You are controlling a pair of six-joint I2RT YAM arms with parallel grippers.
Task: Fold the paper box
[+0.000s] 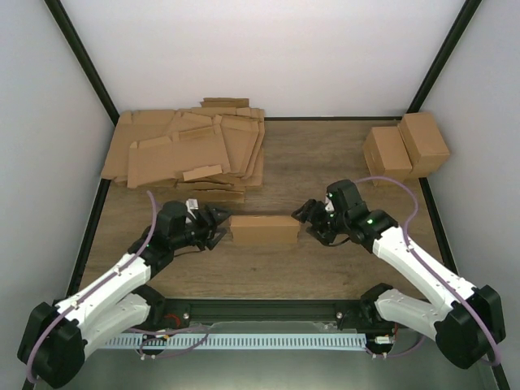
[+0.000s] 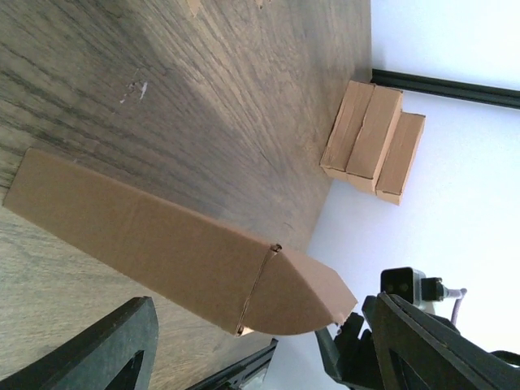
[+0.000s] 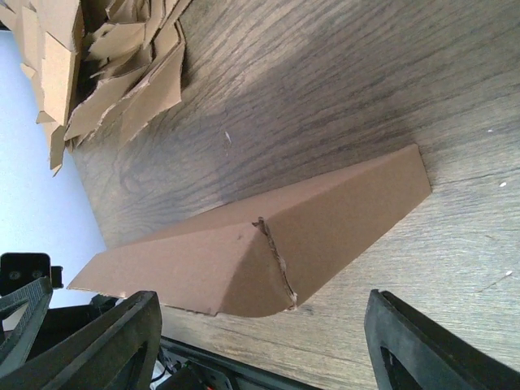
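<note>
Paper box (image 1: pixel 262 230) lying on the table (image 1: pixel 325 162), flanked at both ends
It sits mid-table, nearer the front edge; the left gripper (image 1: pixel 218 227) and right gripper (image 1: pixel 305 213) wait just beside its ends, jaws spread wide, grasping nothing.

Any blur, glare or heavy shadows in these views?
Top view: sharp, even light, no glare on the folded brown cardboard box. Left wrist view: soft shadow across the wooden table. Right wrist view: same shadow, black claw fingers underexposed.
</note>
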